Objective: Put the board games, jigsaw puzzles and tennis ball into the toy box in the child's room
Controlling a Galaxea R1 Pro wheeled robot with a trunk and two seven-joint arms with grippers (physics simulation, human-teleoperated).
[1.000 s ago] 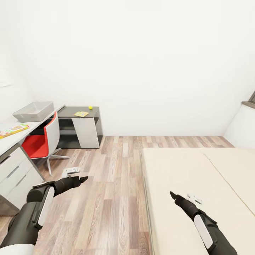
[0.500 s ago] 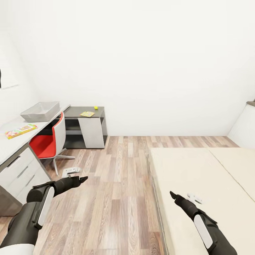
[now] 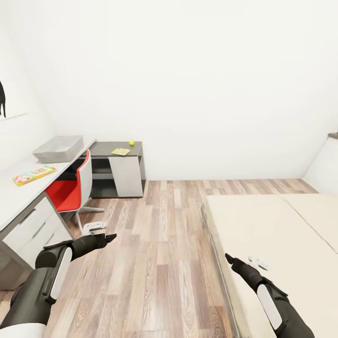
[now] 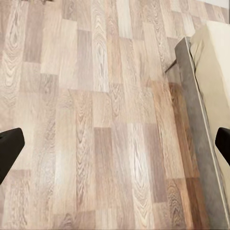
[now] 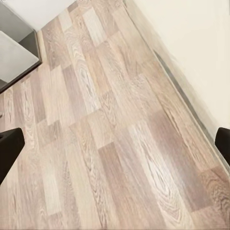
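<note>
As the head view has swung left over the last second, the table (image 3: 28,192) and toy box (image 3: 58,149) sit further into the picture, while the bed (image 3: 277,234) slides right; the things themselves have not moved. 1 board game (image 3: 34,175) lies on the table, a puzzle (image 3: 120,151) and tennis ball (image 3: 131,142) on the lower section. Left gripper (image 4: 115,146) and right gripper (image 5: 115,143) hang spread wide, empty, over floor (image 3: 159,244). Likely turning toward the table.
</note>
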